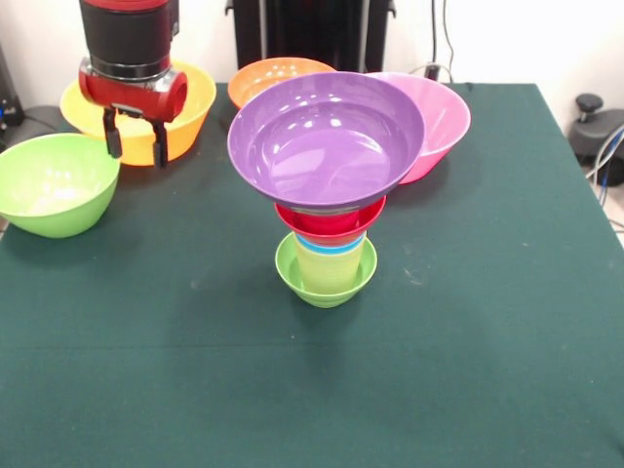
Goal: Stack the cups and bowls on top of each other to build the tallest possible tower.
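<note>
A tower point(327, 210) is seen in the middle of the green table point(458, 370). At its bottom a small lime bowl point(325, 281) is found. A pale yellow cup point(330, 265) is set inside it, and a thin blue rim point(331, 245) can be seen just above that. A small red bowl point(330, 219) is sat on top of those. The wide purple bowl point(327, 138) is placed at the very top, mouth up, and it looks a little tipped.

The gripper point(135, 141) is held up at the far left of the picture, well apart from the tower. Its two black fingers point(113, 136) are pointed straight down with a gap between them, and nothing is held in them. It is hung right in front of the big yellow bowl point(185, 102), near that bowl's front rim. The big green bowl point(54, 183) is found just below and to the picture's left of the gripper. The orange bowl point(273, 73) and the pink bowl point(439, 122) are seen behind the tower, the pink one farther off to the picture's right.

So the big green bowl is likely the next thing to be picked. Its rim would have to be pinched, since the bowl is far too wide to be held around. Then the bowl would have to be carried to the right, over the purple bowl. The tower looks thin at the bottom and wide at the top, so it could be knocked over easily.
</note>
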